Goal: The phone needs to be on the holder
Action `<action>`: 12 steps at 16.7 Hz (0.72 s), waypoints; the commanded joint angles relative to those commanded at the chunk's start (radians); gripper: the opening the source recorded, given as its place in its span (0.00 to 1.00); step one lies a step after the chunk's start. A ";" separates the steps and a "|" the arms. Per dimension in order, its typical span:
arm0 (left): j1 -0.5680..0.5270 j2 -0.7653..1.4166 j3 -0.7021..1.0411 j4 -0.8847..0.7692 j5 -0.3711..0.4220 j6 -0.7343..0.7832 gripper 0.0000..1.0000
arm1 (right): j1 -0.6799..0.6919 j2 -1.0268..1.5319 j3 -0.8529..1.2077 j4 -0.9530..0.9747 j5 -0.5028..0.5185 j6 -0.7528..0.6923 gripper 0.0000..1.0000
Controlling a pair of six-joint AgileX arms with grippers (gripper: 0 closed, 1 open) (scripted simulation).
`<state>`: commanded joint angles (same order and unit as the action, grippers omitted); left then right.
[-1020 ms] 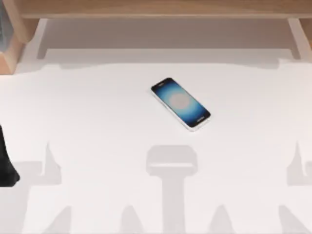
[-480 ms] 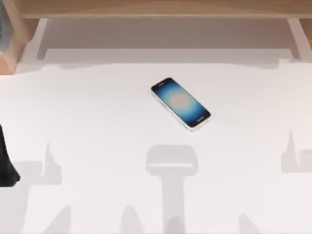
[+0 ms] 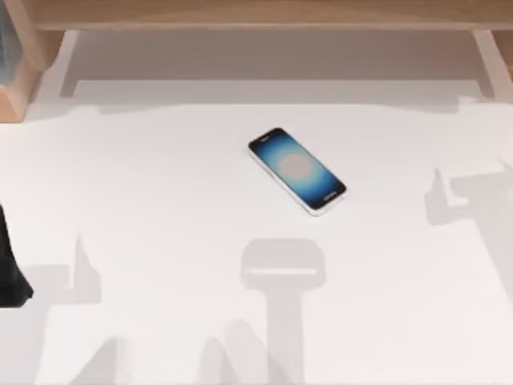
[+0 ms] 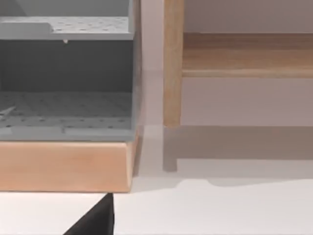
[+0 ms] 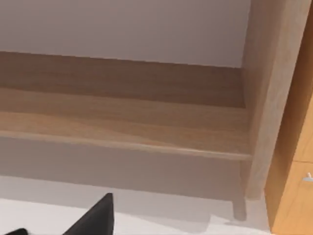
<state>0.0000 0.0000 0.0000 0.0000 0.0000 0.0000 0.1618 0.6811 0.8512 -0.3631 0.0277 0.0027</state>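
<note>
White tabletop (image 3: 160, 208), bounded at the far edge by a wooden shelf frame (image 3: 256, 16); a grey perforated rack on a wooden base (image 4: 63, 161) is recorded in the left wrist view, near the frame's upright post.

Item: phone (image 3: 296, 170). Laid flat, screen up, set diagonally near the middle of the tabletop, untouched and apart from both arms. No holder is identified with certainty.

Left arm: a dark part is noted at the left edge of the tabletop (image 3: 10, 265), well apart from the phone. A black tip is recorded low in the left wrist view; the opening of the left pincer cannot be told, and nothing is seen to be held.

Right arm: a black tip is recorded low in the right wrist view, facing the shelf frame; the opening of the right pincer cannot be told either.

Risks, as judged: a slim phone lying flat offers little edge, so it may be pushed along rather than lifted; a diagonal lie may cause a skewed grasp if the pincer is not turned to match.
</note>
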 joint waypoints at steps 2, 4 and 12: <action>0.000 0.000 0.000 0.000 0.000 0.000 1.00 | 0.037 0.176 0.183 -0.100 -0.011 -0.001 1.00; 0.000 0.000 0.000 0.000 0.000 0.000 1.00 | 0.076 0.362 0.374 -0.205 -0.025 -0.003 1.00; 0.000 0.000 0.000 0.000 0.000 0.000 1.00 | 0.237 1.167 1.160 -0.656 -0.080 -0.026 1.00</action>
<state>0.0000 0.0000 0.0000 0.0000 0.0000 0.0000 0.3989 1.8481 2.0117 -1.0190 -0.0523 -0.0238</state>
